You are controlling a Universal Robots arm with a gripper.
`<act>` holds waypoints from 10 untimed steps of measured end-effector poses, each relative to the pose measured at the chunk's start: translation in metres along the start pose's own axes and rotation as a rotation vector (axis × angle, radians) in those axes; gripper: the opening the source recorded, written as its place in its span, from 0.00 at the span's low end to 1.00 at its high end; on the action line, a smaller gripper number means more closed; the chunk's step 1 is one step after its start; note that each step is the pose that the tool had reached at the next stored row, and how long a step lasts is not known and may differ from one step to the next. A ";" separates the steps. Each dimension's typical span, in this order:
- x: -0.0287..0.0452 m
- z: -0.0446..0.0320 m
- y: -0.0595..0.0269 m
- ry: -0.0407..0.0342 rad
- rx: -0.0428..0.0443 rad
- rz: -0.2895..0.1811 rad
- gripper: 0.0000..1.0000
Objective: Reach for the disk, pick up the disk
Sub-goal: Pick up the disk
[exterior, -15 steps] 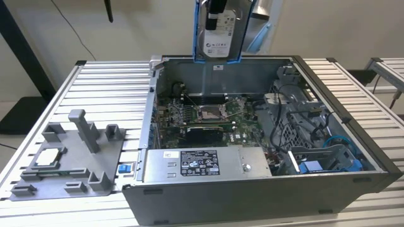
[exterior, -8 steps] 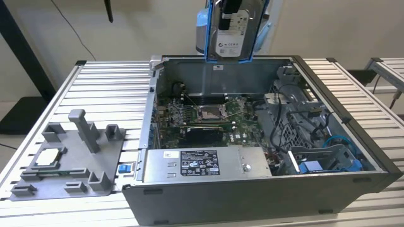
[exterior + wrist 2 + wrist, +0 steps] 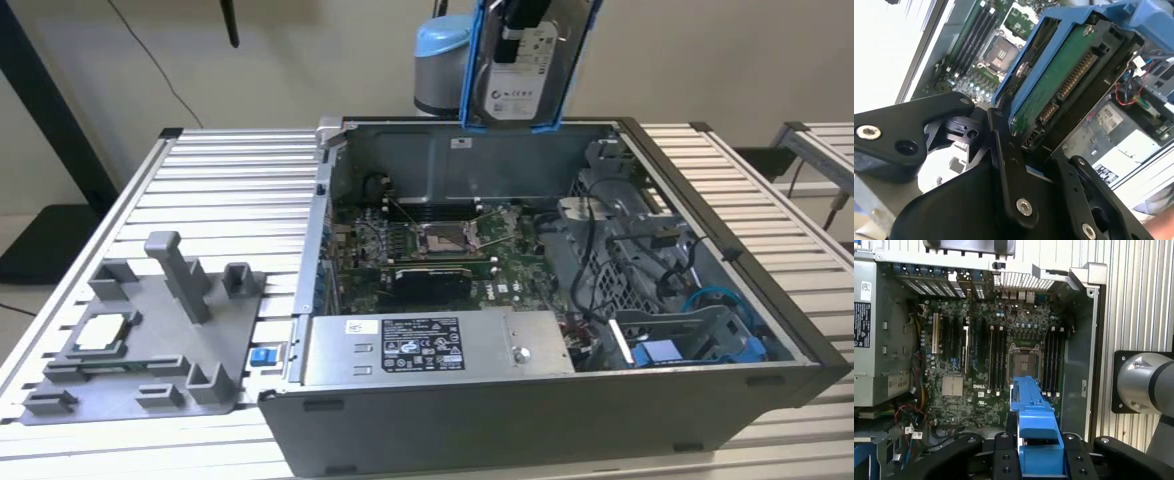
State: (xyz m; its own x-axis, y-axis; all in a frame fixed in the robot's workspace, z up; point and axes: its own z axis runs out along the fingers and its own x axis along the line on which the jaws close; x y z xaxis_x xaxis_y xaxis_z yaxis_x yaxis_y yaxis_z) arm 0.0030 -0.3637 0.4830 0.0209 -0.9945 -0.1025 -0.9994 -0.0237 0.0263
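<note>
The disk (image 3: 527, 75), a silver-grey drive with a white label in a blue carrier frame, hangs upright in the air above the back wall of the open computer case (image 3: 534, 420). My gripper (image 3: 515, 28) is shut on its upper part. In the second wrist view the disk (image 3: 1064, 82) shows its green circuit-board side and connector between the black fingers (image 3: 1004, 150). The first wrist view looks down the blue frame (image 3: 1033, 420) of the disk, clamped in the gripper (image 3: 1036, 455), high over the motherboard (image 3: 984, 355).
The case stands on a slatted metal table (image 3: 227, 180). Inside it are the motherboard (image 3: 427, 250), a silver power-supply box (image 3: 427, 345), cables and a blue drive bay (image 3: 694, 335). A grey fixture (image 3: 147, 330) holding a small silver chip (image 3: 104, 333) sits at the exterior view's left.
</note>
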 end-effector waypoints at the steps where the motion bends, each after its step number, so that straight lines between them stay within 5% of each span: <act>1: 0.0001 -0.0001 -0.0033 0.0000 -0.0001 0.000 0.00; 10: 0.0008 -0.0009 -0.0328 -0.0006 -0.0005 -0.004 0.00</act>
State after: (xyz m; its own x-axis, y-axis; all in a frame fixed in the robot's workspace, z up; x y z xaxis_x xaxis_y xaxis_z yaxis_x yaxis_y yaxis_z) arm 0.0359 -0.3638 0.4830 0.0245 -0.9944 -0.1032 -0.9993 -0.0274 0.0265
